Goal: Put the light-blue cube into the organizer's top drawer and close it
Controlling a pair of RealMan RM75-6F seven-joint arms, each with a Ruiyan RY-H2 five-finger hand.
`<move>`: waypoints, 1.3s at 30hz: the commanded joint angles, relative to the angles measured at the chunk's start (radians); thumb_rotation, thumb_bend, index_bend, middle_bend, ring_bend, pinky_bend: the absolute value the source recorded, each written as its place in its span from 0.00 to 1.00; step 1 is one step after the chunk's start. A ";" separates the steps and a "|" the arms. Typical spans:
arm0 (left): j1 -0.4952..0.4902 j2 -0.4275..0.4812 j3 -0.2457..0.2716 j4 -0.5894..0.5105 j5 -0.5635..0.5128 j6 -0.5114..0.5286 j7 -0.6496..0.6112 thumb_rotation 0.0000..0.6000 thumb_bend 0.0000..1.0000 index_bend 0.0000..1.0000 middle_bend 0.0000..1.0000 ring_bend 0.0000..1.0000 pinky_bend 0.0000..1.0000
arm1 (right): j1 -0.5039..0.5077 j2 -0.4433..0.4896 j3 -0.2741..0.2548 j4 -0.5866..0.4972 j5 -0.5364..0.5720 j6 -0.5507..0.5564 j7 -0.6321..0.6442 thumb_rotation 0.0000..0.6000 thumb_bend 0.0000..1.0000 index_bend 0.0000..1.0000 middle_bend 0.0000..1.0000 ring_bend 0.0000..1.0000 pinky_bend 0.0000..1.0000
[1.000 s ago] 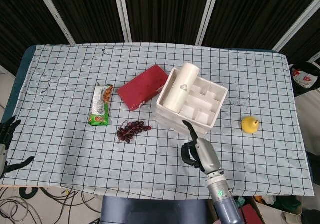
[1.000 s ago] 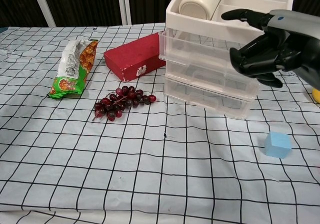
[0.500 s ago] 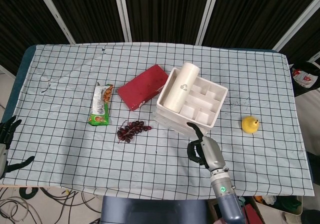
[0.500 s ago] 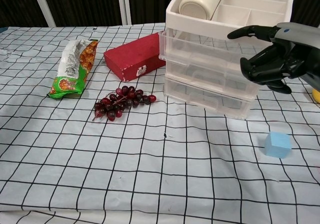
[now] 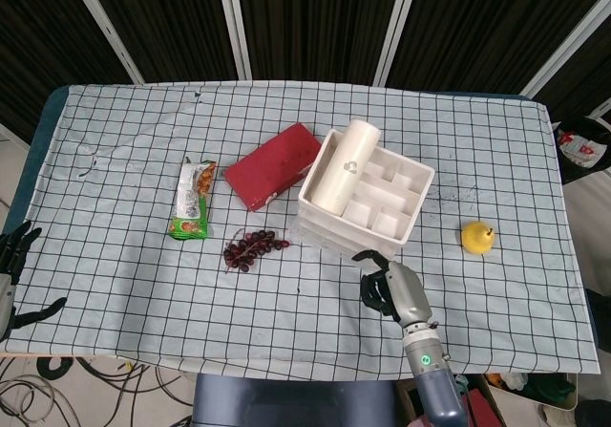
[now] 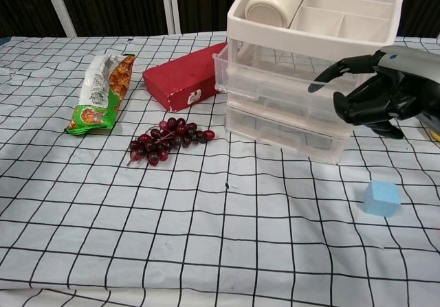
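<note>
Right hand (image 6: 375,94) hovers at the front of the organizer (image 6: 309,60), one finger stretched toward the top drawer (image 6: 275,87), the rest curled in, holding nothing. That drawer sits slightly pulled out. On the tabletop (image 6: 206,238), the light-blue cube (image 6: 381,198) lies near the organizer's front.

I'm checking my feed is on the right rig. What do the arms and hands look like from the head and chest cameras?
The right hand has black, jointed fingers and a silver-grey shell over its back. Its forearm is a grey cylinder with a small green-lit mark near the wrist. The left hand shows only at the frame edge: black fingers on a grey body. No loose cables show on either arm.
</note>
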 commanded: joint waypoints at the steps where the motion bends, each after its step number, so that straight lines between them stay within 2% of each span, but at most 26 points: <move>1: 0.000 0.000 0.000 0.000 0.000 0.000 0.000 1.00 0.01 0.00 0.00 0.00 0.00 | -0.004 0.002 -0.009 -0.012 -0.010 -0.003 0.006 1.00 0.61 0.43 0.81 0.88 0.89; 6: 0.000 -0.001 0.001 -0.001 0.001 0.000 0.002 1.00 0.01 0.00 0.00 0.00 0.00 | -0.020 0.015 -0.040 -0.045 -0.045 -0.004 0.019 1.00 0.61 0.43 0.81 0.88 0.89; 7: 0.000 -0.001 0.001 -0.001 0.001 0.000 0.003 1.00 0.01 0.00 0.00 0.00 0.00 | -0.023 0.018 -0.045 -0.049 -0.050 -0.004 0.021 1.00 0.61 0.41 0.81 0.88 0.89; 12: 0.000 -0.002 0.002 0.000 0.003 0.001 0.005 1.00 0.01 0.00 0.00 0.00 0.00 | -0.035 0.033 -0.072 -0.058 -0.082 -0.010 0.031 1.00 0.54 0.11 0.81 0.88 0.89; 15: 0.000 -0.003 0.003 -0.001 0.004 0.000 0.006 1.00 0.01 0.00 0.00 0.00 0.00 | -0.041 0.042 -0.084 -0.063 -0.103 -0.012 0.038 1.00 0.48 0.02 0.81 0.88 0.89; 24: 0.000 -0.003 0.002 -0.001 0.004 0.002 0.006 1.00 0.01 0.00 0.00 0.00 0.00 | -0.086 0.119 -0.150 -0.111 -0.207 -0.003 0.074 1.00 0.47 0.00 0.81 0.88 0.89; 30: 0.000 -0.001 0.002 0.000 0.004 0.003 0.002 1.00 0.01 0.00 0.00 0.00 0.00 | -0.156 0.302 -0.236 -0.155 -0.356 0.036 0.135 1.00 0.46 0.00 0.81 0.88 0.89; 34: 0.000 -0.003 0.004 -0.001 0.009 0.004 0.005 1.00 0.01 0.00 0.00 0.00 0.00 | -0.191 0.416 -0.253 -0.139 -0.414 0.063 0.207 1.00 0.37 0.01 0.81 0.88 0.89; 39: -0.001 -0.005 0.005 -0.003 0.013 0.004 0.011 1.00 0.01 0.00 0.00 0.00 0.00 | -0.214 0.489 -0.249 -0.069 -0.396 0.074 0.269 1.00 0.28 0.03 0.81 0.88 0.89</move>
